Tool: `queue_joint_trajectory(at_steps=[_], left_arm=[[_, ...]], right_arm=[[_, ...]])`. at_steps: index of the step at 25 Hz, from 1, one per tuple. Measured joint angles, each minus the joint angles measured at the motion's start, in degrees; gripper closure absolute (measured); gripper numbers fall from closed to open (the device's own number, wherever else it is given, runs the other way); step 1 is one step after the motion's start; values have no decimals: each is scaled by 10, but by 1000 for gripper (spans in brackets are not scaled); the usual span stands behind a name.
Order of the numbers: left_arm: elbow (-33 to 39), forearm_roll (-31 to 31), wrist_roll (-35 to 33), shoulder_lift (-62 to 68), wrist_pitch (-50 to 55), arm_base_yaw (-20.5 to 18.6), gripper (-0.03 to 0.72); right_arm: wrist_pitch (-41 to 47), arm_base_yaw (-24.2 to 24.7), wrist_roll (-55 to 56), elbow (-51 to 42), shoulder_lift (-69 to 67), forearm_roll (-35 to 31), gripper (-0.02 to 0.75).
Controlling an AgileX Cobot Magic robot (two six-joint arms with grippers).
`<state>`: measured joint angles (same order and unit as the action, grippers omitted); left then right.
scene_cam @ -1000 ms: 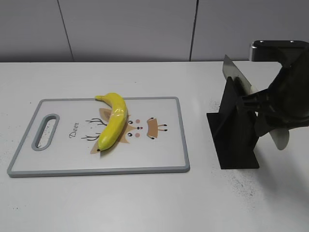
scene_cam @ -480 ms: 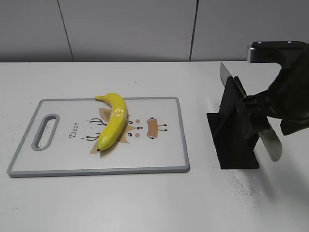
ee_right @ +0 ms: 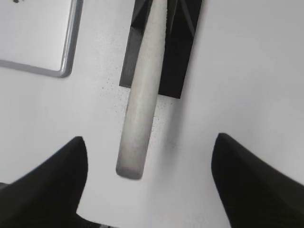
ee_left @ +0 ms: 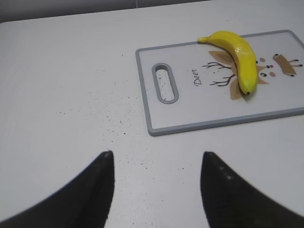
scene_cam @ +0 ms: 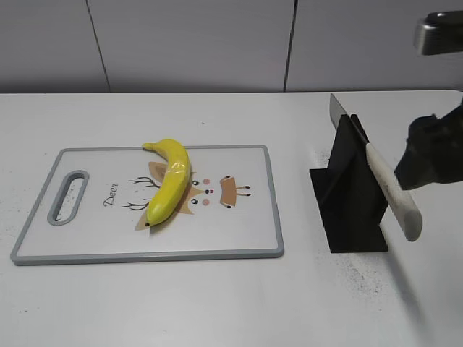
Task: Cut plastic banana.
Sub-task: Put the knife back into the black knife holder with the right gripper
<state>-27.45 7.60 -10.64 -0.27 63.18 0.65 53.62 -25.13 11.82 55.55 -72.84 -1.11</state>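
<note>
The yellow plastic banana (scene_cam: 168,183) lies on the grey-rimmed cutting board (scene_cam: 87,256), near its middle. It also shows in the left wrist view (ee_left: 240,56). A knife with a pale handle (scene_cam: 393,194) rests slanted in a black stand (scene_cam: 352,197); its handle also shows in the right wrist view (ee_right: 141,97). My right gripper (ee_right: 149,140) is open, its fingers wide, above and to the right of the handle, not touching it. The right arm (scene_cam: 434,155) sits at the right edge. My left gripper (ee_left: 156,154) is open and empty above bare table, in front of the board's handle end.
The board has a slot handle (scene_cam: 67,196) at its left end and a deer print in the middle. The white table (scene_cam: 217,303) carries dark specks near the stand. A grey wall stands behind the table.
The right arm has drawn back to the right and up, away from the knife handle. The handle now shows fully. The banana and board have not moved.
</note>
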Motion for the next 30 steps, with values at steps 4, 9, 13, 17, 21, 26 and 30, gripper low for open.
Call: queue_joint_trajectory(at_steps=[4, 9, 13, 17, 21, 26, 30], left_arm=[[0, 0, 0, 0, 0, 0, 135], [0, 0, 0, 0, 0, 0, 135], [0, 0, 0, 0, 0, 0, 136], [0, 0, 0, 0, 0, 0, 137], [0, 0, 0, 0, 0, 0, 137], [0, 0, 0, 0, 0, 0, 137], [0, 0, 0, 0, -1, -1, 137]], right_arm=[[23, 0, -56, -28, 89, -23, 133], [25, 0, -97, -128, 221, -32, 145], [24, 0, -111, -203, 343, -13, 146], [37, 0, -114, -249, 466, 7, 148], [55, 0, -114, -264, 573, 11, 152], [58, 0, -115, -267, 682, 11, 153], [60, 0, -115, -267, 728, 11, 155]])
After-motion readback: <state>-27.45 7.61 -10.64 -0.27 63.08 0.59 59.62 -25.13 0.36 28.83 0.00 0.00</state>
